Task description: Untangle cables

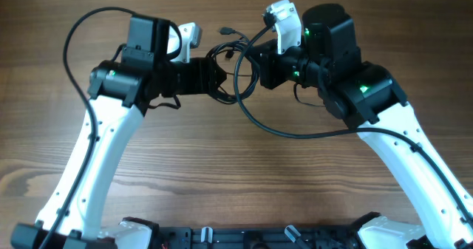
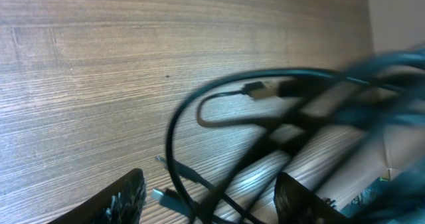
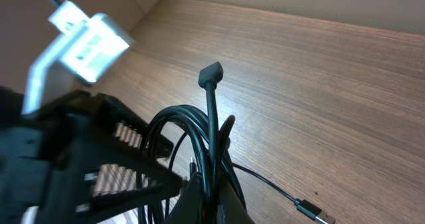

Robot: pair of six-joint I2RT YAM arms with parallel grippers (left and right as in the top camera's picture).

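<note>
In the air above the counter [image 1: 236, 182], about midway between its left and right edges, hang the cables [image 1: 230, 60]. They are thin, glossy black strands wound into a small loose coil, loops overlapping. I cannot count the separate wires. One short end [image 1: 226, 32] sticks out of the coil toward the far edge.

Left wrist view, blurred: one strand makes a narrow hairpin loop hanging above the wood and ends in a small silvery plug [image 2: 255, 89]. Another strand arcs over it in a wide curve. Further strands cross beneath at slanting angles.

Right wrist view: several strands run side by side in a tight upright arch. One stiff strand stands up out of them, topped by a flat black plug head [image 3: 212, 72]. A thinner strand hangs out above the wood to a silvery-tipped plug [image 3: 312, 211] near the frame's lower edge.

Left gripper [image 2: 212, 203]: its fingers [image 2: 123, 197] are set wide apart, and strands pass through the gap between them. I see no pinch on any strand.

Right gripper [image 3: 204, 196]: only its dark tips show at the bottom of its own view, drawn narrow. The upright strands rise straight out of them, so I read it as clamped on the cables.

Overhead, the two grippers face each other across the coil, left one on its left side, right one on its right, both touching or just beside it. A white camera housing [image 3: 86, 41] on the left wrist sits just beyond the coil.
</note>
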